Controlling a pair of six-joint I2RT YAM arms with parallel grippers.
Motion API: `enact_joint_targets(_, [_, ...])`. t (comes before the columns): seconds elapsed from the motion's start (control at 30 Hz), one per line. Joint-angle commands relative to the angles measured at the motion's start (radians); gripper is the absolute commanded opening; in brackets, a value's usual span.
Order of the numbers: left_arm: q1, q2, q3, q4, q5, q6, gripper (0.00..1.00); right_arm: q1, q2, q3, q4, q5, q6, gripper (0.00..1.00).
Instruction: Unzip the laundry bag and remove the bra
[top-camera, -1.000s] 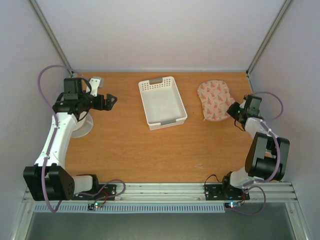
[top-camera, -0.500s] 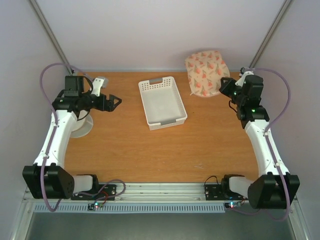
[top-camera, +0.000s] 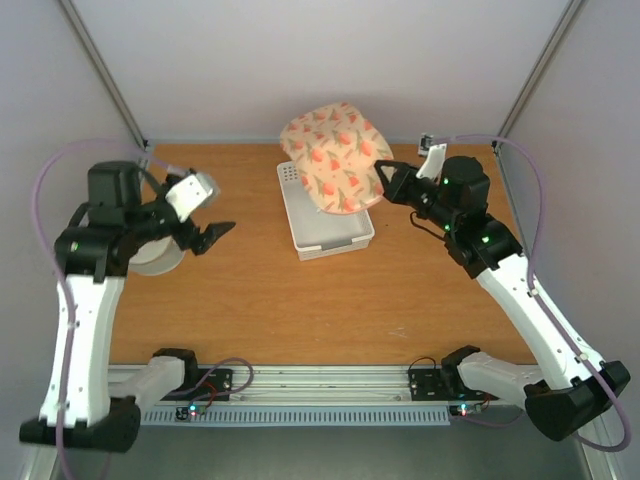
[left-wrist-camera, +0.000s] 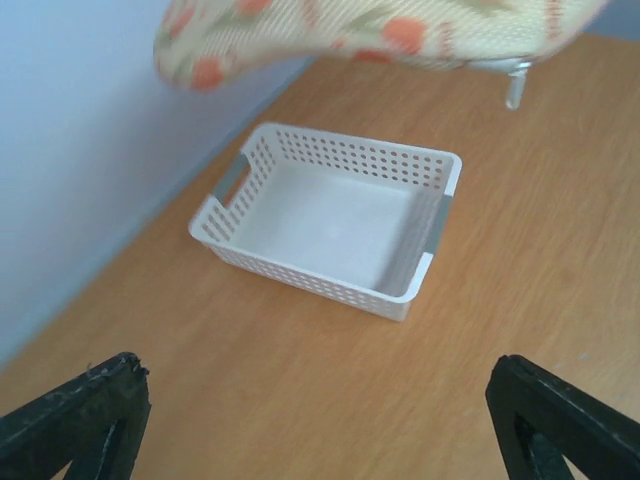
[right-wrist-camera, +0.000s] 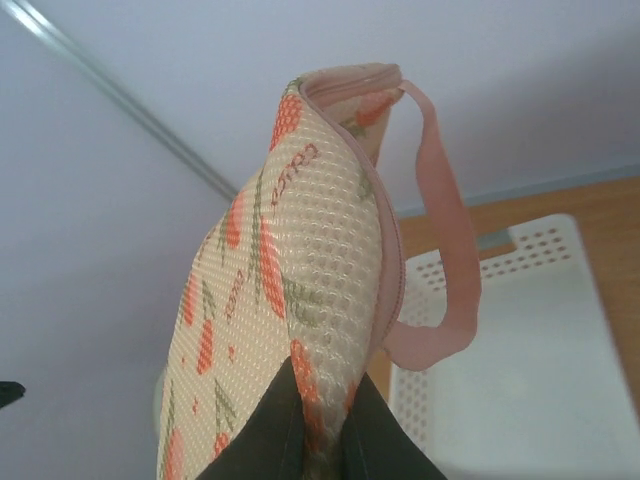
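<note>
R gripper (top-camera: 384, 181) was pinched shut on the edge of the laundry bag (top-camera: 333, 155), holding it in the air over the far end of the white basket (top-camera: 330, 235), w/ a pink loop (right-wrist-camera: 450, 270) hanging off the bag's rim; bag's contents couldn't be seen. Basket's inside showed just its white floor. L gripper (top-camera: 214, 233) hung w/ fingers spread wide, gripping nothing, well left of the basket, near a white disc (top-camera: 160, 262).

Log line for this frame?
right gripper: shut on laundry bag | laundry bag: held aloft by white basket | left gripper: open, empty | bra: not visible
</note>
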Motion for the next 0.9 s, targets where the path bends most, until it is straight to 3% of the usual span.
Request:
enact_joint_targets(0.0, [-0.006,-0.188,-0.102,0.001,0.037,0.381,0.9,0.119,-0.03,0.018,0.049,0.039,0.037,0.01])
enact_joint_targets(0.1, [-0.006,-0.33,-0.215,0.158,0.11,0.543,0.88,0.203,-0.012,0.02,0.067,0.027,0.045,0.01])
enact_joint_targets(0.27, [-0.005,-0.41,-0.365,0.44,0.196,0.58,0.87,0.325,0.033,0.024,0.097,0.021,0.058,0.01])
enact_joint_targets(0.4, [-0.005,-0.456,-0.492,0.581,0.244,0.811,0.89,0.38,0.076,0.02,0.137,0.002,0.08,0.01])
enact_joint_targets(0.53, [-0.006,-0.477,-0.572,0.67,0.259,0.932,0.91,0.432,0.136,0.032,0.179,-0.005,0.096,0.01])
enact_joint_targets(0.73, [-0.006,-0.489,-0.626,0.601,0.25,1.057,0.92,0.473,0.233,0.086,0.21,-0.015,0.101,0.01])
enact_joint_targets(0.87, [-0.006,-0.497,-0.626,0.391,0.221,1.166,0.92,0.474,0.264,0.121,0.199,0.006,0.083,0.01])
